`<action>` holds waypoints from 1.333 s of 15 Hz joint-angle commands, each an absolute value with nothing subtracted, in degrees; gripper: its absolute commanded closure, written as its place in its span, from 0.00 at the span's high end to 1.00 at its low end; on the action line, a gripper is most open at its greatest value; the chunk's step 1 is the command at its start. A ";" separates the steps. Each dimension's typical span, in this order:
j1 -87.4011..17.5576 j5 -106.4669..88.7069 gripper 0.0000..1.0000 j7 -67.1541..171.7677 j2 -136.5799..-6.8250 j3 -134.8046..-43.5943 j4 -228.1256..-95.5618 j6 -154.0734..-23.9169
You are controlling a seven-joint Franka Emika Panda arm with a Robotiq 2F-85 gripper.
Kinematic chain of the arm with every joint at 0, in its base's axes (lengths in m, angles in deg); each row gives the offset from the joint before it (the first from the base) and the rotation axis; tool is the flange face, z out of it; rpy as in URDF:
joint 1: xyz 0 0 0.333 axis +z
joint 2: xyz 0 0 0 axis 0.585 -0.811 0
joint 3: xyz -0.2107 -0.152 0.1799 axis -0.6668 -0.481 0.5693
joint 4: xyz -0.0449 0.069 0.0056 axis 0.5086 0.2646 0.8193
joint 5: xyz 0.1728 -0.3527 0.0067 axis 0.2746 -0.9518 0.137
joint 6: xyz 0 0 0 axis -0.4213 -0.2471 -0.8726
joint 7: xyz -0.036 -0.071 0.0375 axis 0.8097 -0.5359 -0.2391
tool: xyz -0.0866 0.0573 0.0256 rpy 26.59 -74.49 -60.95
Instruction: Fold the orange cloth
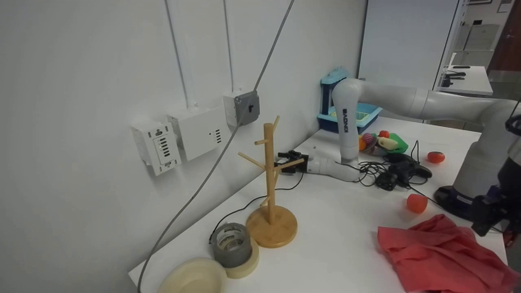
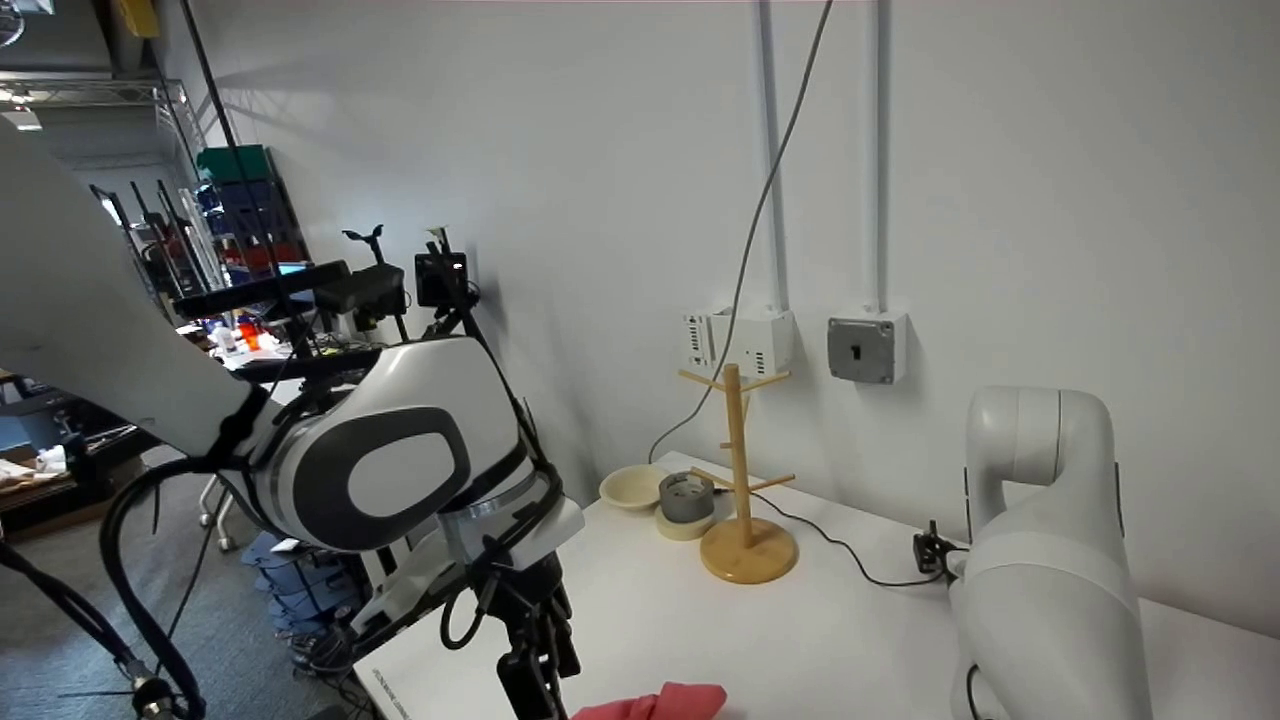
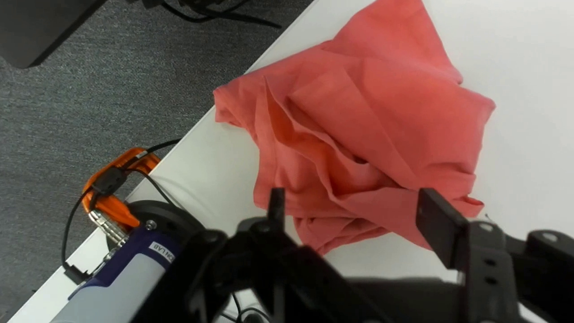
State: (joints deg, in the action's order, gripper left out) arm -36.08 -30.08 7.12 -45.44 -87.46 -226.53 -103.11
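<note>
- Arm (image 2: 340, 450): slants down from the upper left in an exterior view
- Gripper (image 3: 352, 199): low in the wrist view, fingers (image 3: 441, 224) spread well apart

Cloth (image 1: 443, 254) on the desk (image 1: 329, 248), in an exterior view a stand (image 1: 270, 179) left of the cloth, tape rolls (image 1: 235, 257) and a bowl (image 1: 194, 276) farther left, a tub (image 1: 369, 123) far behind it, the hand (image 3: 352, 208) near it

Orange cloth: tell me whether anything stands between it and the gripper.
Nothing visible does: in the wrist view, the orange cloth lies in plain sight beyond the open gripper, no object between them.
</note>
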 commanded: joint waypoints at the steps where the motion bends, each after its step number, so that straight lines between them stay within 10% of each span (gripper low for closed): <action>1: -37.70 -26.28 1.00 12.16 -43.36 -85.98 -227.76 -105.21; 20: -37.58 -11.93 1.00 39.90 -45.40 -85.39 -226.41 -111.57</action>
State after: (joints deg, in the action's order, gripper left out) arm -36.28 -12.61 39.34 -45.45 -86.77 -226.43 -111.67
